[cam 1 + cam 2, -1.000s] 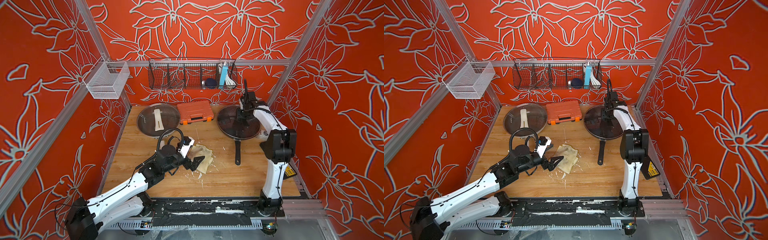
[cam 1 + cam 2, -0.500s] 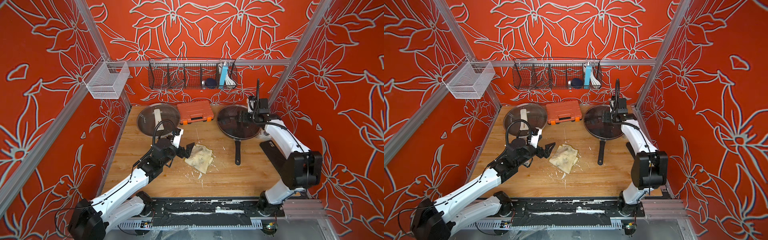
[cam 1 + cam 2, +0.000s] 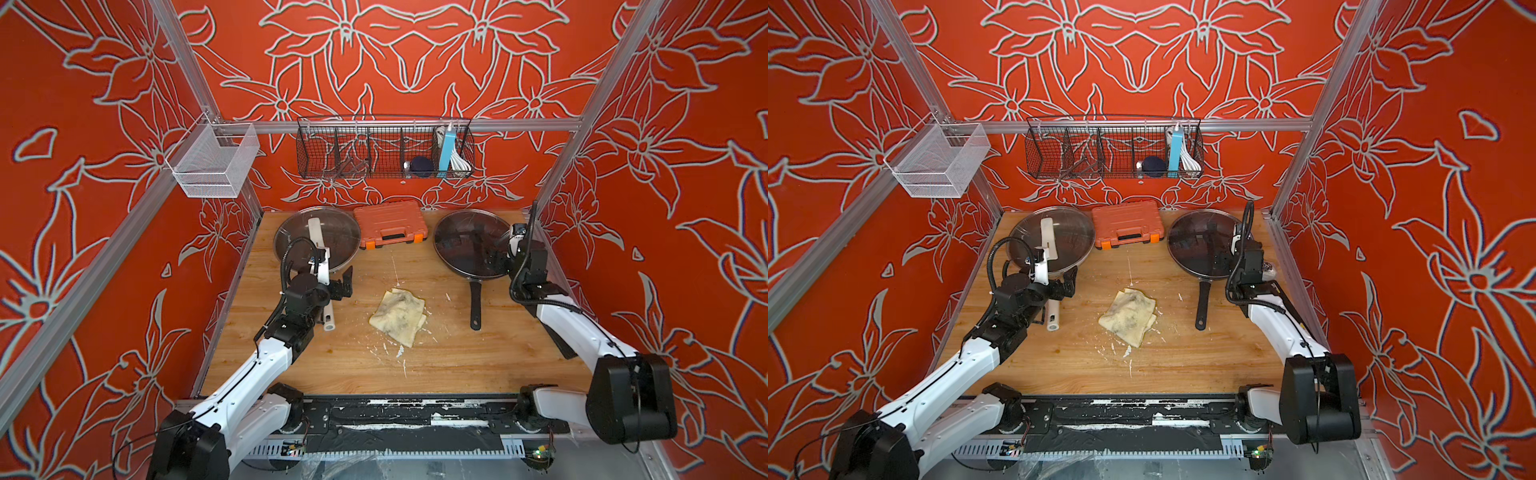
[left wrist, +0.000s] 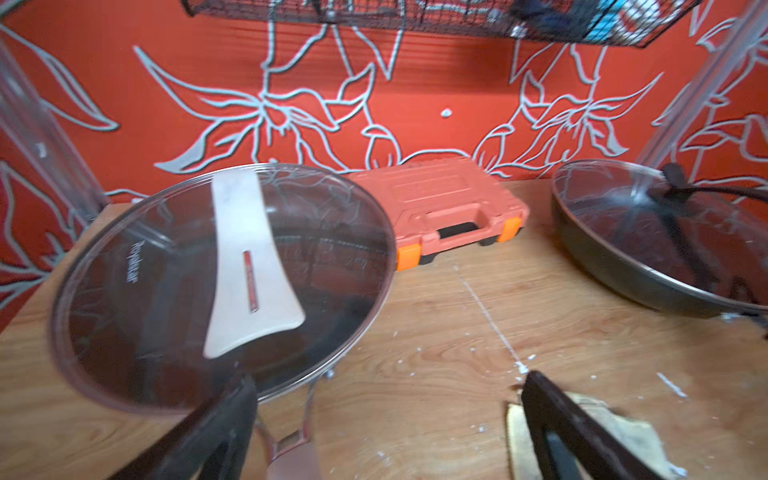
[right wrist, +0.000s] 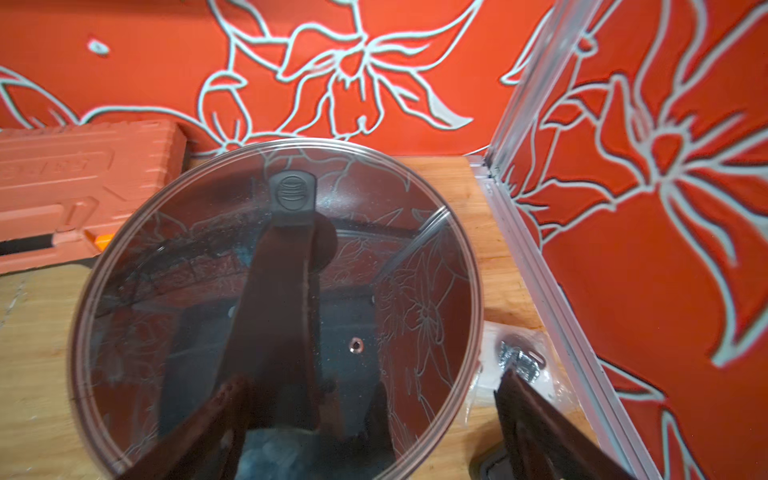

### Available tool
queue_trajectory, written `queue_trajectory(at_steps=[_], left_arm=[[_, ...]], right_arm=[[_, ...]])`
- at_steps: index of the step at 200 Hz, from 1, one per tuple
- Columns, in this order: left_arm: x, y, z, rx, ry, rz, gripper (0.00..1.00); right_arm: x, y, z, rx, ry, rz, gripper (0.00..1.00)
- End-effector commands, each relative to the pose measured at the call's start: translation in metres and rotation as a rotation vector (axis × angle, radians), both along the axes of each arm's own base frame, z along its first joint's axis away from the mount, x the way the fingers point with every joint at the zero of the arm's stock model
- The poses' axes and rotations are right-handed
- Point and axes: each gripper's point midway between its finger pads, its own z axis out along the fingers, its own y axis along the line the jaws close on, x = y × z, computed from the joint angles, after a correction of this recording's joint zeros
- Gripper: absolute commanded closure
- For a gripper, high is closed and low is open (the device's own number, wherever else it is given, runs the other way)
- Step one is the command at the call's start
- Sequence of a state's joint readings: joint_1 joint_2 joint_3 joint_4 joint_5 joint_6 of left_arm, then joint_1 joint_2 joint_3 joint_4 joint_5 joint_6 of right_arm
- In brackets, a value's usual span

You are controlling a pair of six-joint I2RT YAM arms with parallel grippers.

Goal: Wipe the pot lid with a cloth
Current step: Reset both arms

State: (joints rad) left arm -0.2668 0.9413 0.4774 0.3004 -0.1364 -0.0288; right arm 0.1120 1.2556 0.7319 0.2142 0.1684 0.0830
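Wooden table [image 3: 457,365] | cloth [image 3: 398,318] loose at centre | left fingers [image 4: 216,436] released | right fingers [image 5: 536,424] released

The tool case [image 3: 390,224] stands at the table's [image 3: 457,361] back. A lidded pan [image 3: 340,239] sits left of it, a lidded frying pan [image 3: 463,245] right; the cloth [image 3: 398,316] lies before it, a wire rack [image 3: 382,154] hangs above.

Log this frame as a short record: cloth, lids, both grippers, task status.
cloth: lying on table, centre, stained, unheld
left gripper: open, empty, between white-handled lid and cloth
right gripper: open, empty, beside black-handled lid
case: at back, between the lids
wiping: not under way
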Motion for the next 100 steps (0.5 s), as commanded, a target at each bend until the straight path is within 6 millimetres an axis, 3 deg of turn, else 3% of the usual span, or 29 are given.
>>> queue_trajectory(at_steps=[1, 36, 46, 62, 100], left_arm=[[0.001, 0.033, -0.003, 0.053, -0.049, 0.130, 0.01], [0.001, 0.070, -0.036, 0.022, 0.002, 0.236, 0.01], [0.000, 0.079, -0.054, -0.006, 0.031, 0.260, 0.01], [-0.005, 0.090, -0.057, -0.041, 0.030, 0.296, 0.01], [-0.002, 0.112, -0.070, -0.019, 0.038, 0.376, 0.01]], right_arm=[[-0.002, -0.013, 0.005, -0.049, -0.089, -0.064, 0.05], [-0.014, -0.022, -0.013, -0.070, -0.138, -0.106, 0.04], [-0.016, -0.024, -0.019, -0.075, -0.153, -0.115, 0.03], [-0.020, -0.027, -0.031, -0.097, -0.155, -0.120, 0.03], [-0.032, -0.033, -0.031, -0.126, -0.164, -0.146, 0.04]])
